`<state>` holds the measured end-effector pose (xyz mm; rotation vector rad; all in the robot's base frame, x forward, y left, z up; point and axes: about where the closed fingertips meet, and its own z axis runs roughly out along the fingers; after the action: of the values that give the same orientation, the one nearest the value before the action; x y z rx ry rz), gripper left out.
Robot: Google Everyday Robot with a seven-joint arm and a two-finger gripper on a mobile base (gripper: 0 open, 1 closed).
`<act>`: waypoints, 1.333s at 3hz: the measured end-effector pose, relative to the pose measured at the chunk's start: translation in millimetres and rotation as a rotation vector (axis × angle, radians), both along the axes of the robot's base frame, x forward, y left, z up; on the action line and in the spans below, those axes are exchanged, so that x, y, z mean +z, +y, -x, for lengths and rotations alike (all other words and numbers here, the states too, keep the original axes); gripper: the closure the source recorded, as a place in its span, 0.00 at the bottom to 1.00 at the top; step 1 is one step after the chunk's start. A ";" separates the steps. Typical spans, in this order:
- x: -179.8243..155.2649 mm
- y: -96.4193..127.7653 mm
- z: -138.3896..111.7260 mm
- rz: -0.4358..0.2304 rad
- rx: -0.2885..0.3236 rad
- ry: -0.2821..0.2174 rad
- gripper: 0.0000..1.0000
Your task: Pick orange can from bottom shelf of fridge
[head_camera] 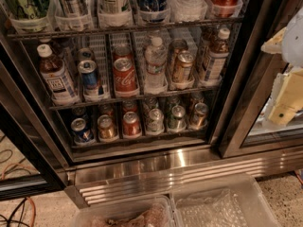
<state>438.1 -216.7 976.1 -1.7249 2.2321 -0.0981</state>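
Note:
The fridge (156, 167) stands with its door open, and its wire racks are full of drinks. The bottom shelf (142, 137) holds a row of small cans in clear cups. The orange can (199, 115), dull copper with a silver top, is at the right end of that row. Left of it stand two silvery cans (177, 117), a brighter red-orange can (131, 124), a golden-amber can (107, 127) and a blue can (81, 131). My gripper (283, 109), cream-coloured, hangs at the right edge of the view, outside the fridge, well right of the orange can and at about its height.
The taller middle tier holds bottles (57, 77), a red cola can (124, 75) and a copper can (182, 66). A dark door post (236, 103) stands between gripper and shelf. Two clear plastic bins (218, 205) sit on the floor in front. Cables (19, 207) lie at the bottom left.

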 end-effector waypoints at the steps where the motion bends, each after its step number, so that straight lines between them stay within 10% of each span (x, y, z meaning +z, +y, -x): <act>1: 0.0 0.0 0.0 0.000 0.000 0.000 0.00; 4: -128.3 3.8 -11.1 -0.119 -0.062 0.177 0.00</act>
<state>449.2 -212.8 847.8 -1.6597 2.3639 0.1766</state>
